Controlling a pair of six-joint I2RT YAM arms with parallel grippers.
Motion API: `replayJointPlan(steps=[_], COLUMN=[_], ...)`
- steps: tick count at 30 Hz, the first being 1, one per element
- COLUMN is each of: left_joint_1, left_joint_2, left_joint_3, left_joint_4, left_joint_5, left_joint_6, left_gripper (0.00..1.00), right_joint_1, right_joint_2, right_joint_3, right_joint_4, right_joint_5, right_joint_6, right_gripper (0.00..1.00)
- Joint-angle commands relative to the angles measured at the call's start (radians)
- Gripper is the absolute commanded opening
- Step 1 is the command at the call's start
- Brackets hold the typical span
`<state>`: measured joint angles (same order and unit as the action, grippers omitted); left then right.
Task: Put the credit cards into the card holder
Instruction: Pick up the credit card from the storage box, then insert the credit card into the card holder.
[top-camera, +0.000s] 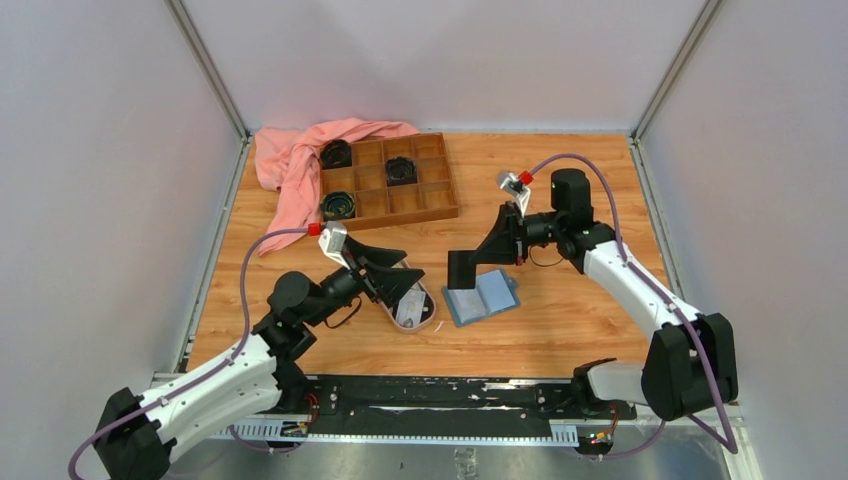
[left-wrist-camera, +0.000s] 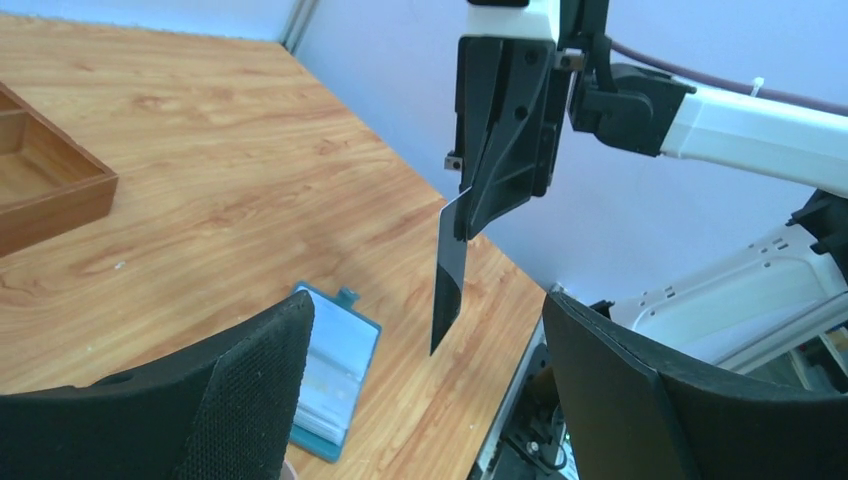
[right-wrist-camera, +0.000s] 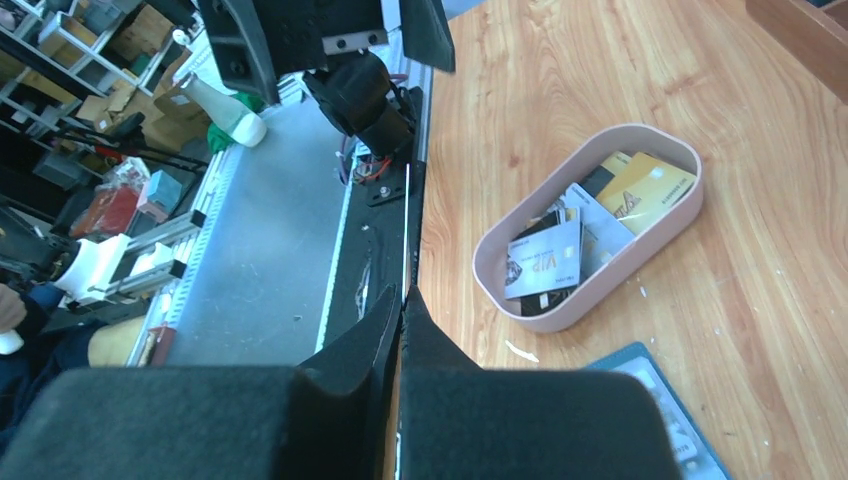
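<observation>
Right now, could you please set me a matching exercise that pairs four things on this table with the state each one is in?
Things:
1. black card
2. card holder
3. pink dish
4. wooden tray

States:
A. lying open on the table
B. pink cloth draped over one corner
C. pinched in the right fingers, off the table
D. holding several cards

Pairs: 1-C, 2-A, 3-D, 4-B

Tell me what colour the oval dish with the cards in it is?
Pale pink. The oval plastic dish shows best in the right wrist view.
</observation>
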<state>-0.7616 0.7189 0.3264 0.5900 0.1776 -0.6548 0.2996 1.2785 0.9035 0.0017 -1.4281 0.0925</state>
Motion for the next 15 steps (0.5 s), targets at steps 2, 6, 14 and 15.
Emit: replayJointPlan(steps=[2,6,14,15], left_joint_1=[0.015,0.035,0.035,0.035], left_joint_2=[-0.061,-0.039,0.120,0.147], left_joint_3=[-0.028,0.041,0.359,0.394], left_joint_4=[-0.104,-0.125,-0.259,-0.259], left_joint_5=[-0.042,-0.016,0.007,0.006], left_joint_6=[0.010,-0.103,-0.305,-0.337], left_gripper=[0.89,1.00,1.00,1.00], right_joint_1=[-0.033,-0.057,-0.158,-0.163], right_joint_2=[-0.020,-0.014,0.066,0.083], right_joint_3=[-0.078,-0.119,-0.123,-0.122], right_joint_4=[-0.060,-0.068,-0.146,-0.156], right_joint_5=[0.032,0.112,0.222,0.230], right_joint_6=[-0.149,-0.159,-0.167,-0.177], right_gripper=[0.00,0.00,0.00,0.00])
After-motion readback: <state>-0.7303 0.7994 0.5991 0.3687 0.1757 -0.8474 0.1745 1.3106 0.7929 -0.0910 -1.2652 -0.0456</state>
